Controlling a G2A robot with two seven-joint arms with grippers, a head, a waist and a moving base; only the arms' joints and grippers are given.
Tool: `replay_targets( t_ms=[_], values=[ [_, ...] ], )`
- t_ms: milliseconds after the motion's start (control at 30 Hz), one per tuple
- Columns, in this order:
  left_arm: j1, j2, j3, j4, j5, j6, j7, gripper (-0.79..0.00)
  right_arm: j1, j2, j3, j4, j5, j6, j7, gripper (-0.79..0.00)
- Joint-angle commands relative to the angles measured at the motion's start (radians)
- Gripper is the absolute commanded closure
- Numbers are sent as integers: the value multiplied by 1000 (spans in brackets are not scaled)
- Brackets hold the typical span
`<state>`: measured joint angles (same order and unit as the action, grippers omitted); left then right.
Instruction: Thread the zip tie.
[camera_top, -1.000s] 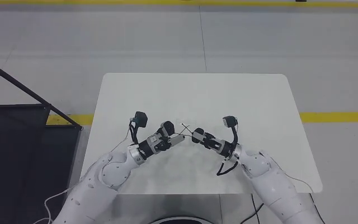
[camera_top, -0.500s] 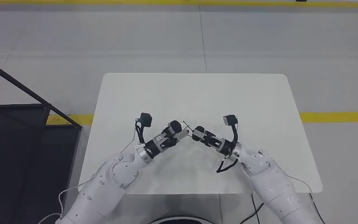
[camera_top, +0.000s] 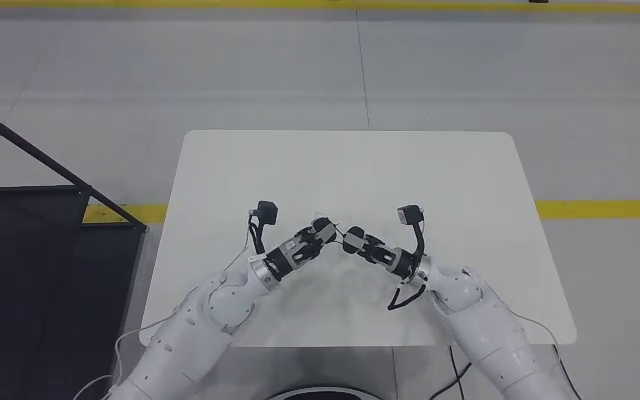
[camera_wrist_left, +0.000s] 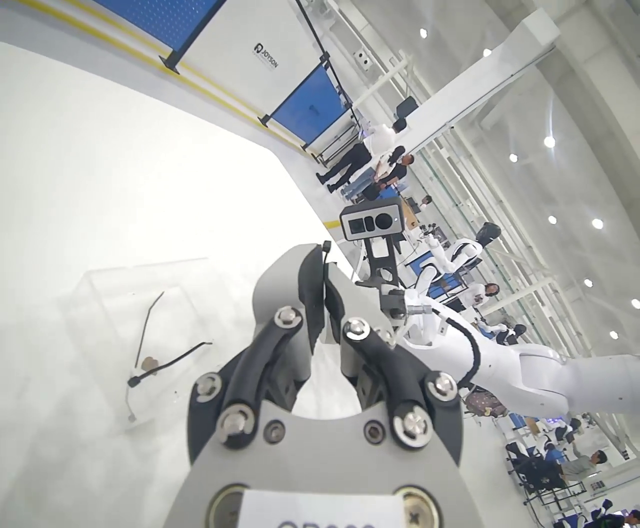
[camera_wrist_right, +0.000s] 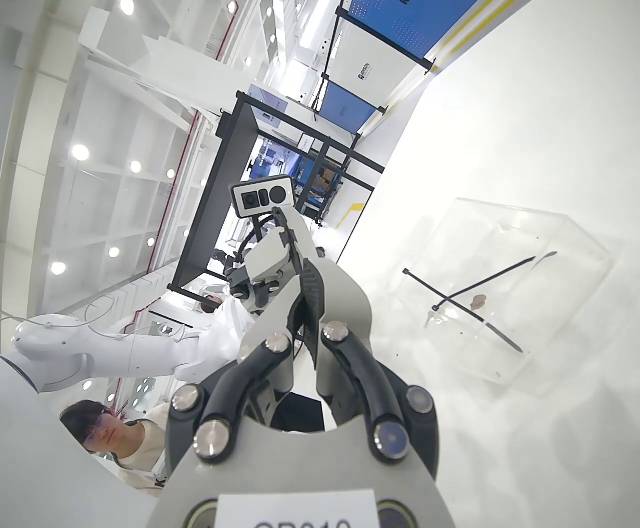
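1. The zip tie (camera_top: 338, 233) is held in the air at the middle of the top view, over the lower half of the table (camera_top: 450, 180), bridged between both grippers.
2. The left gripper (camera_wrist_left: 323, 272) is still closing on it, and what looks like the head pokes past its tips. The right gripper (camera_wrist_right: 302, 280) pinches the thin strap.
3. Likely failure: the tail misses the small slot if either wrist sits off-angle, or the strap bends or slips in the pinch.
4. Spare ties (camera_wrist_right: 470, 292) lie in a clear tray (camera_wrist_right: 500, 210) on the table.

White left arm (camera_top: 215, 305) and right arm (camera_top: 470, 300) angle inward over the white rectangular table (camera_top: 450, 170), near its middle. The grey-fingered left gripper (camera_top: 326, 228) and right gripper (camera_top: 349, 238) are nearly tip to tip (the right one clamped on a thin black plastic zip tie (camera_wrist_left: 326, 246), the left one still closing on it).
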<state>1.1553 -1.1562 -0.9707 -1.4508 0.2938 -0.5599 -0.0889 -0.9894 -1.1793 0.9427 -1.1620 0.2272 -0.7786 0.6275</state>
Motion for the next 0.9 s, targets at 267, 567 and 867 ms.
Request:
replay_targets(
  t_ms=[267, 567, 867],
  values=[
    [-4, -13, 3, 13, 5, -2, -5, -74, -3, -4, 7, -1, -2, 0, 6, 0],
    [-6, -23, -2, 23, -2, -6, -16, -99, -7, -7, 14, -4, -5, -1, 13, 0],
    [-12, -32, -6, 40, -37, -22, -47, -163, -11, -10, 20, -12, -16, 1, 17, 0]
  ],
)
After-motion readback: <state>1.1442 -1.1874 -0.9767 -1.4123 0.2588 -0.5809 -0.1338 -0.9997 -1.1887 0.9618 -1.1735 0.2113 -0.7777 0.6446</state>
